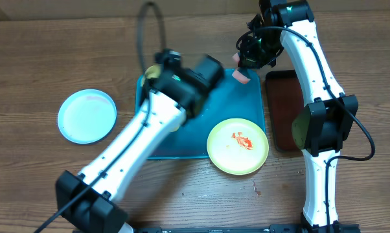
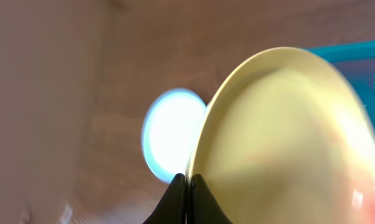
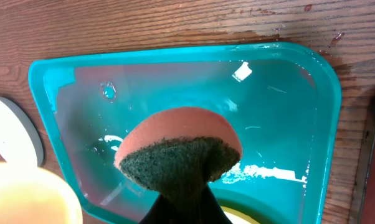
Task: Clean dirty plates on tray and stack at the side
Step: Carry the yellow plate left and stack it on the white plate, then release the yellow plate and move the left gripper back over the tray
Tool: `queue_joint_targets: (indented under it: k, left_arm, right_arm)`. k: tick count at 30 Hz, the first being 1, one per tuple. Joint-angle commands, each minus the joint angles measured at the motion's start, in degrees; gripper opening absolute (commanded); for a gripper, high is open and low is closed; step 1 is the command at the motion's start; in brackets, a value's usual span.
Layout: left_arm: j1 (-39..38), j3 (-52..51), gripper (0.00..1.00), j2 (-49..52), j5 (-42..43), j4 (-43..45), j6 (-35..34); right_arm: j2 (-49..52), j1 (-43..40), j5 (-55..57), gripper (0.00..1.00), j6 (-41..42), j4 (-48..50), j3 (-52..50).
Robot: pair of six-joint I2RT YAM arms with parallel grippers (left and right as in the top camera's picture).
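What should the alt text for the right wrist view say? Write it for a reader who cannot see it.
The right gripper is shut on a reddish sponge with a dark green scouring face, held over the wet turquoise tray on a wooden table. The rim of a pale yellow plate shows at the bottom edge.

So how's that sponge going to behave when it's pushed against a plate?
Probably soft and squashy: the sponge pinches narrow where the right gripper clamps it. Likely light, since a small pinch carries it. Its green scouring face looks rough, so it should drag rather than slip.
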Motion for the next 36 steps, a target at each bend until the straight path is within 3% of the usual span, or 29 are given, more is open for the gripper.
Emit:
queue_joint_targets:
  k: [1, 10, 16, 22, 28, 36]
  left_arm:
    - [6.91, -0.37, 0.05, -0.63, 14.23, 1.55, 1.64]
    - [29.57, -0.37, 0.05, -0.66, 39.50, 9.27, 19.56]
    - [46.10, -0.48, 0.05, -0.63, 55.95, 10.45, 27.91]
    - [58.64, -3.17, 0.04, -0.63, 56.63, 11.30, 28.61]
    - [68.15, -10.95, 0.05, -0.61, 56.57, 18.93, 24.20]
    - [71.91, -21.49, 0.04, -0.52, 56.59, 32.33, 20.33]
  right_arm:
    - [-2.01, -0.11, -0.46, 0.04, -0.44, 0.07, 1.36]
    - [-2.01, -0.11, -0.46, 0.04, -1.53, -0.48, 1.36]
    - [-2.01, -0.11, -0.48, 0.04, -1.51, -0.52, 1.36]
    - [-2.01, -0.11, -0.50, 0.04, -1.51, -1.01, 1.36]
    - [-2.01, -0.11, -0.50, 0.04, -1.55, -2.08, 1.36]
    - [-2.01, -0.11, -0.50, 0.04, -1.73, -2.05, 1.36]
